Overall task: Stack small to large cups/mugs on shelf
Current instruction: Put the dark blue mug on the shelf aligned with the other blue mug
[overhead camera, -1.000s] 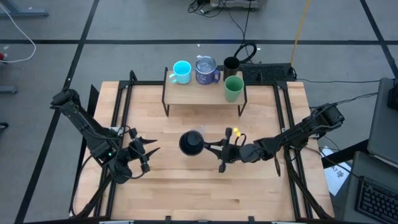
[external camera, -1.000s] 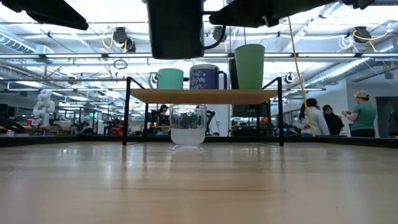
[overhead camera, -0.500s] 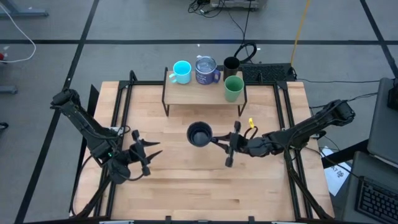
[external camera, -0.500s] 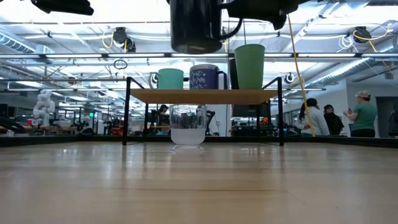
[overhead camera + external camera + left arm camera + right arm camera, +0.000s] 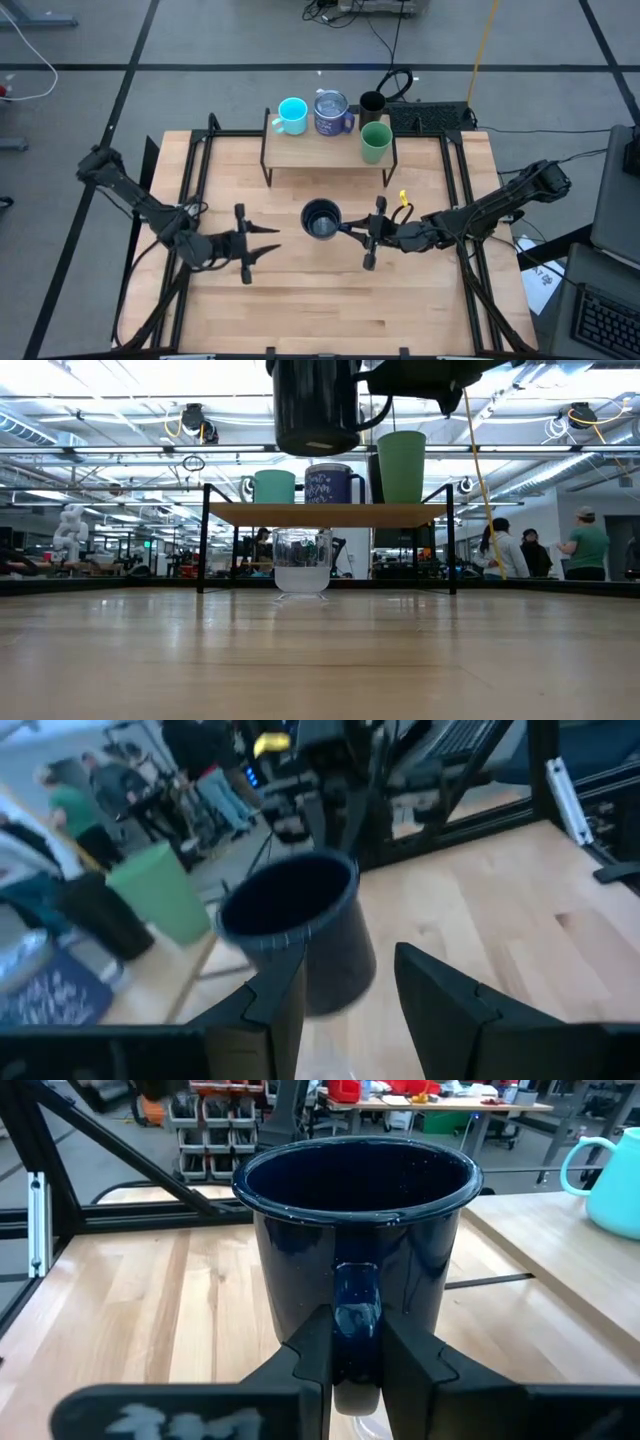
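Since a moment ago, my left gripper [image 5: 262, 242] has swung toward mid-table, and the dark mug [image 5: 321, 217] has turned a little, its mouth still facing up.

My right gripper [image 5: 350, 230] is clenched on the mug's handle [image 5: 355, 1308], holding it in the air above the table [image 5: 420, 310], clear of the board, in front of the shelf [image 5: 310, 148]. From the speckled gloss it looks like enamelled metal: stiff, fairly light, slick on the wall, so the handle is the sound place to hold, though the mug could swing about it if I jolt. My right arm reaches in high from the right, wrist level. My left gripper is released, fingers [image 5: 270, 995] apart and empty, pointing at the mug from the left, arm held high.

In front of the shelf stands the glass [image 5: 301, 563]. On it are the cyan mug [image 5: 291, 114], the blue mug [image 5: 331, 113] and the green cup [image 5: 375, 142], with the black tumbler [image 5: 371, 103] behind.
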You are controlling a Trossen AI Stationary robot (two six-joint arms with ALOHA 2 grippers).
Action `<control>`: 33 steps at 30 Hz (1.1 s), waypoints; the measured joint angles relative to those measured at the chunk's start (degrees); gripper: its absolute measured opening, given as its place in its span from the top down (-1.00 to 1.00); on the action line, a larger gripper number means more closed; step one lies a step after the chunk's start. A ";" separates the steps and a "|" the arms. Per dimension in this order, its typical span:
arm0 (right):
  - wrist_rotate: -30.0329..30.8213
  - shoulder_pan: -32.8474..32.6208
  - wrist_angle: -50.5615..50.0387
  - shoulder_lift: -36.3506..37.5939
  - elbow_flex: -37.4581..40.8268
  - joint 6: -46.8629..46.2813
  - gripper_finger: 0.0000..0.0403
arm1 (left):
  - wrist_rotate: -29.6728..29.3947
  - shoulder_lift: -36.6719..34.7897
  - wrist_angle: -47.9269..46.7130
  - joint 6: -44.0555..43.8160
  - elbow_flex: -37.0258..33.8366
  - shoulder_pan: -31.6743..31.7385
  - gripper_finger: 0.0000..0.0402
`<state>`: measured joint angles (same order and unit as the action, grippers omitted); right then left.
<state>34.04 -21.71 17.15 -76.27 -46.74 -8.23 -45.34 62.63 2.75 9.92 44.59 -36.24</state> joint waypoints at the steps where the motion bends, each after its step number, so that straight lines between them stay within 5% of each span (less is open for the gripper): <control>1: 0.00 0.02 -0.11 0.00 0.00 0.02 0.77 | 1.14 0.00 -0.28 1.21 0.93 0.68 0.22; 8: 0.39 0.92 -0.30 0.00 0.00 0.72 0.77 | 11.16 3.22 -12.88 2.39 11.98 7.85 0.06; 17: 0.33 2.66 -0.33 0.00 0.04 2.03 0.77 | 19.59 16.77 -30.09 5.67 29.34 14.24 -0.17; 25: 0.09 3.05 -0.06 0.00 0.04 2.91 0.77 | 23.82 26.82 -43.28 7.48 40.33 19.54 -0.07; 33: -0.04 3.04 0.13 -0.02 0.04 3.13 0.77 | 24.54 29.83 -47.14 10.33 42.89 22.10 0.22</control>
<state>34.00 -18.68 17.28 -76.29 -46.70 -5.10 -20.80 92.47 -44.39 20.26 87.48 -14.15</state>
